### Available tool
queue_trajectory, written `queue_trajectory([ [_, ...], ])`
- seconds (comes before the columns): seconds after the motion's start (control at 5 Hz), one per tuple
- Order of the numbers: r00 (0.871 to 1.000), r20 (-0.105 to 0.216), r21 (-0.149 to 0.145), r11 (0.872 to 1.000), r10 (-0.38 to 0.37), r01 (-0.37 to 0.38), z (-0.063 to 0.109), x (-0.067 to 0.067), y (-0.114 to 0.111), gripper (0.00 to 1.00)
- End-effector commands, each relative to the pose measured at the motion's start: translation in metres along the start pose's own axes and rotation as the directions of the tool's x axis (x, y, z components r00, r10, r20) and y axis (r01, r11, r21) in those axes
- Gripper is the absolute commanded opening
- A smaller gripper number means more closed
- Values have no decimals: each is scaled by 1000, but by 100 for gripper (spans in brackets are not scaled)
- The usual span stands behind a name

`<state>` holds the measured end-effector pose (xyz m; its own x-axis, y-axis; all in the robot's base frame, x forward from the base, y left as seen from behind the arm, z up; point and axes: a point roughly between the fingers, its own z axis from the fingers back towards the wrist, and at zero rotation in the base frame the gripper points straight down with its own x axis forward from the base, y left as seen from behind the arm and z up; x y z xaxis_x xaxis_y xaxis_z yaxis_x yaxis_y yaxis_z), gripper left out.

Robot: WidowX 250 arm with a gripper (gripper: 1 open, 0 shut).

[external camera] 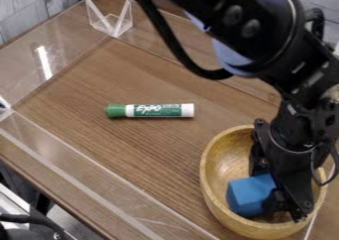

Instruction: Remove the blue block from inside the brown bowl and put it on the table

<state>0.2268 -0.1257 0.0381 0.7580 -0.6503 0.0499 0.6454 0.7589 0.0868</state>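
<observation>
the blue block [249, 195] was located inside the brown bowl [216, 175] on the worktop [133, 145]. the gripper [275, 206] was closed at the block's side; a grip on it could not be confirmed.

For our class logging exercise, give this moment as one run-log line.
gripper: shut at block | blue block: inside bowl | marker: on table

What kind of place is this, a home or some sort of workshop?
Probably a lab or test bench: a robot arm reaches into a wooden bowl, and low clear walls edge the table.
</observation>
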Motion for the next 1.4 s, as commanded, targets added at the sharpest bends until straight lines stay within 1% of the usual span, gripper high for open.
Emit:
queue_trajectory([
  [0.0, 1000, 13, 14, 1000, 20, -20, 3, 2, 6, 0],
  [1.2, 999, -3, 39, 998, 39, -39, 4, 2, 13, 0],
])
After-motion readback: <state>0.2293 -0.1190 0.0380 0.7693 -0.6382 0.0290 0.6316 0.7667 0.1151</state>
